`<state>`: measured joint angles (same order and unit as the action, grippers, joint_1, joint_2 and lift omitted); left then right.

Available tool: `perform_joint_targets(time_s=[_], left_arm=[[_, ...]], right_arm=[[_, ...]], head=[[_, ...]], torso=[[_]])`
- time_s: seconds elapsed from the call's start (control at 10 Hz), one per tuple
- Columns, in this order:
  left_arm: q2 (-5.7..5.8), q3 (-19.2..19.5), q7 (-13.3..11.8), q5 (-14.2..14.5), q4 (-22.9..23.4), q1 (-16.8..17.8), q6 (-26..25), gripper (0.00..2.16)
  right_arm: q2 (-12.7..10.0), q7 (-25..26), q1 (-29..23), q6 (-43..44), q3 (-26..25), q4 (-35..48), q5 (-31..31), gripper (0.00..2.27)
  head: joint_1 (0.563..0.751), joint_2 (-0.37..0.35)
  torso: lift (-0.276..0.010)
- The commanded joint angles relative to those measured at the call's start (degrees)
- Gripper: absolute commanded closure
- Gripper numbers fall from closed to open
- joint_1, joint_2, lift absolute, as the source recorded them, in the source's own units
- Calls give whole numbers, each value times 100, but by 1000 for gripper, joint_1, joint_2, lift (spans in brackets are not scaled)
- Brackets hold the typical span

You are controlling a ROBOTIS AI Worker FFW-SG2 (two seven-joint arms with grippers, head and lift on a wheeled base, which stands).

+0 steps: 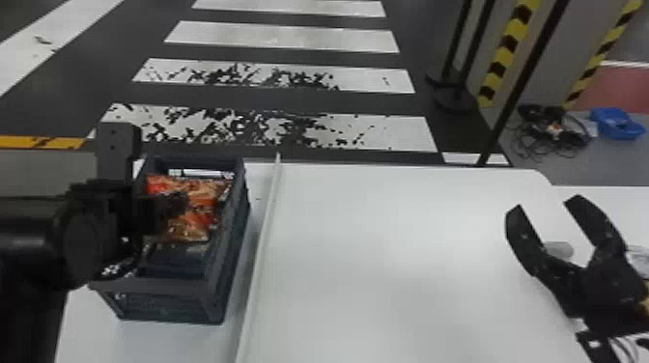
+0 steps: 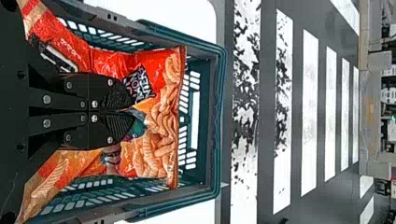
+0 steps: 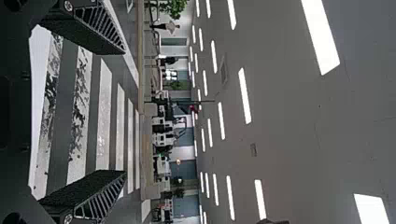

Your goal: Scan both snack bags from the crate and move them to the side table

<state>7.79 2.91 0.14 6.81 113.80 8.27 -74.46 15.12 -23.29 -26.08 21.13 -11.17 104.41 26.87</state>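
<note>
Slip: the bag (image 2: pixel 159 147) might slide out on a lift, since the left gripper (image 2: pixel 134 112) seems to bite only a thin fold of its slick film at the fingertips; that fold is half hidden by the fingers, so the depth of the grip stays a guess.
Double pick: red and orange film lies on both sides of the gripper and beyond its tips; one bag or two overlapping, the pictures don't settle it; if two, the other could be dragged up and dropped, or its code could be missed at scanning.
Snag: the crate (image 2: pixel 219 93) closes round the work, its end wall just past the bag's far edge; a wide bag raised at a slant could catch the rim, tear, or tug the crate along.
Ridge: a raised strip (image 1: pixel 263 227) runs along the white top (image 1: pixel 386 251) to the right of the left gripper; a bag carried low that way might brush it.
Left pose: the arm comes in from the left edge, its forearm only in the left part of the view, and its gripper dips over the crate; fingers brought together, apparently clamped on the bag.
Right pose: the right gripper (image 1: pixel 544 207) waits above the top, well apart from the crate; fingers wide apart with nothing between them, pointing away from the robot.
Bag's place: right at the left gripper's tips and spread around them, in the crate.
</note>
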Motion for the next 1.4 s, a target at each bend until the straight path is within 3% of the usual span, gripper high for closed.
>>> perform_joint_targets(time_s=[0.0, 0.3, 0.7, 1.0, 1.3], left_arm=[[47, 26, 57, 5, 72, -71, 31, 1416], [126, -9, 180, 14, 116, -177, 155, 1416], [74, -27, -154, 163, 186, -177, 67, 1416], [74, -97, -119, 154, 599, -194, -74, 1416], [100, -88, -75, 110, 696, -282, -92, 1416]], right_arm=[[0, 0, -20, 1, -8, 0, 11, 76], [-18, 0, -46, 18, -8, 9, 29, 76], [-18, 0, -82, 1, -61, 62, 73, 76], [-18, 0, -82, 1, -52, 62, 73, 76], [-18, 0, -99, -17, -61, 88, 99, 76]], head=[[695, -46], [695, -30], [695, -44], [695, -70], [695, -69]], torso=[[-95], [-95], [-95], [-95], [-95]])
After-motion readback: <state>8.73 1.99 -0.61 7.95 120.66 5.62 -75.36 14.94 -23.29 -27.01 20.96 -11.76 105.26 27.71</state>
